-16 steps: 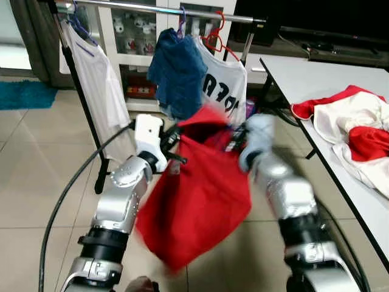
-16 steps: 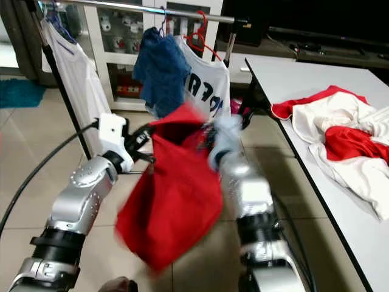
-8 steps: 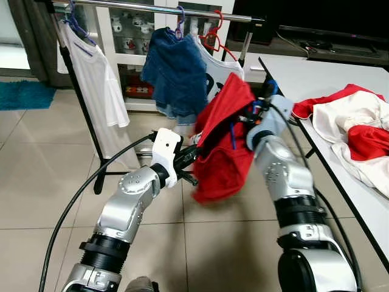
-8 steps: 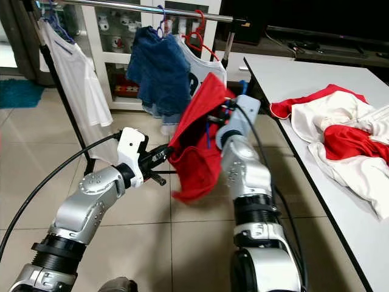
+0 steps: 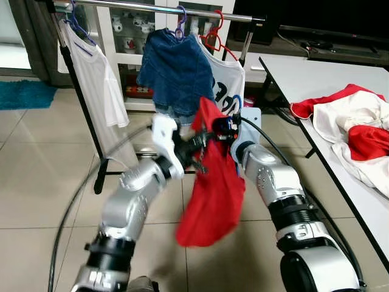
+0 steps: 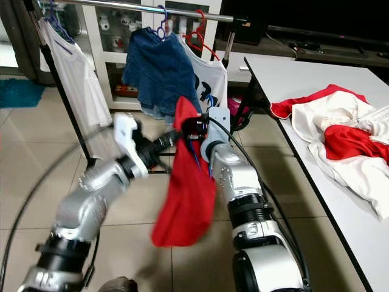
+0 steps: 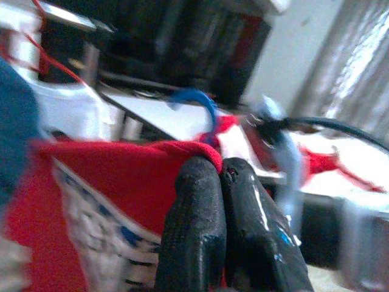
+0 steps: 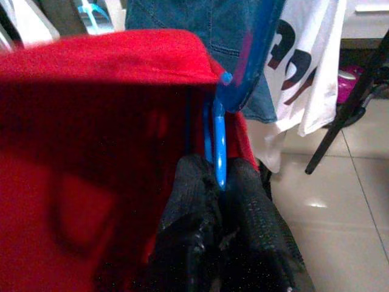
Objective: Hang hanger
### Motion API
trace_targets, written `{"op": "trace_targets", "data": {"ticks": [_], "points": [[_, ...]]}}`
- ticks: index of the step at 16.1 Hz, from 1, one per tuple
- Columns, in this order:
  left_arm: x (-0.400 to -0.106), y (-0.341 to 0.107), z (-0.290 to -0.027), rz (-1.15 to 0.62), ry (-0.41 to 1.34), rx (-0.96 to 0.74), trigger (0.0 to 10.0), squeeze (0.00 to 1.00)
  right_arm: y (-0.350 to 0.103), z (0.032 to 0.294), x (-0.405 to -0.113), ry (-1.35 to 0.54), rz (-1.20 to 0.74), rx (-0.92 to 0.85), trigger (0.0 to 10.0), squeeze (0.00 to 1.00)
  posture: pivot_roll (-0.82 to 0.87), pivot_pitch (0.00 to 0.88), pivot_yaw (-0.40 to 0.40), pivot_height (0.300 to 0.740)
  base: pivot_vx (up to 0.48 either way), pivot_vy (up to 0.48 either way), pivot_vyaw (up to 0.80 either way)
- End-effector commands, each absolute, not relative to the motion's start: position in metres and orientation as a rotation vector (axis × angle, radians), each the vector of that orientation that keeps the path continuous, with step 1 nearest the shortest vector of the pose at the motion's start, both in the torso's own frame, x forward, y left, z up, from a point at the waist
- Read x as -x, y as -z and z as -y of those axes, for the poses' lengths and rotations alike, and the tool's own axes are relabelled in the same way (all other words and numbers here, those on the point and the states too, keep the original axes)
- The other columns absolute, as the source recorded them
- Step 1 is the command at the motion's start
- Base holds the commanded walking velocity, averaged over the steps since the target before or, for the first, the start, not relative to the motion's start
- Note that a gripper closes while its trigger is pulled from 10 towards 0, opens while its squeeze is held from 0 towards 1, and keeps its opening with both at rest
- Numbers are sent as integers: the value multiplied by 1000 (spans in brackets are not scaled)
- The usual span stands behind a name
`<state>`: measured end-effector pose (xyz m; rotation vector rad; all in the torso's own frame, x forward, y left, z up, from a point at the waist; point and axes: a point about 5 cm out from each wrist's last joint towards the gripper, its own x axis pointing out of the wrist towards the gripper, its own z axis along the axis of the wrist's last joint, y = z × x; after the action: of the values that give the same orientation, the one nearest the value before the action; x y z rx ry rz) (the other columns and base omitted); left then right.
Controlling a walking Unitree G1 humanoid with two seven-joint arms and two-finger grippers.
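The blue hanger [image 8: 217, 143], carrying a red garment [image 5: 213, 188], is clamped in the right gripper [image 8: 219, 176] below the rail [image 5: 158, 7] at twelve o'clock. The left gripper [image 7: 226, 176] apparently pinches the collar; the hook could snag hung clothes.

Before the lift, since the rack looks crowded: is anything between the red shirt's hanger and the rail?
Partly. The denim garment and white printed shirt hang directly beyond the blue hanger, held by the right claw. The rail looks bare between the denim and the white shirt farther left.
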<state>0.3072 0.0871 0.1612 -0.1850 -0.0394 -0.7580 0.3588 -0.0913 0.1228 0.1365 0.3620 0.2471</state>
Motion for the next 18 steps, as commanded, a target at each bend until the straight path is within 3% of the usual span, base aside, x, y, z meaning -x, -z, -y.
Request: {"op": "trace_targets", "data": {"ticks": [1,5,6,7,11,15,18], "points": [[-313,-164,-89,61,712,70,0,0,-119,100,-358,-239,-380,-105,10000,0,-17,0,-109,740,0,0,0],[-315,-158,-97,18,707,-38,0,0,-132,105,-362,-246,-297,-156,10000,0,-17,0,-114,740,0,0,0],[-307,-127,-99,-162,778,-184,0,0,-153,112,-369,-195,-171,-243,10000,0,-21,0,-111,740,0,0,0],[-305,-121,-99,-194,785,-207,0,0,-158,114,-371,-186,-150,-258,10000,0,-21,0,-111,740,0,0,0],[-300,-120,-90,-193,858,-184,0,0,-172,119,-375,-152,-62,-302,10000,0,-19,0,-116,740,0,0,0],[-294,-114,-84,-224,916,-157,0,0,-177,136,-382,13,-34,-318,10000,0,-25,0,-119,740,0,0,0],[-308,-121,-91,-169,781,-181,0,0,-174,128,-382,-57,-57,-316,10000,0,-24,0,-121,740,0,0,0]]}}
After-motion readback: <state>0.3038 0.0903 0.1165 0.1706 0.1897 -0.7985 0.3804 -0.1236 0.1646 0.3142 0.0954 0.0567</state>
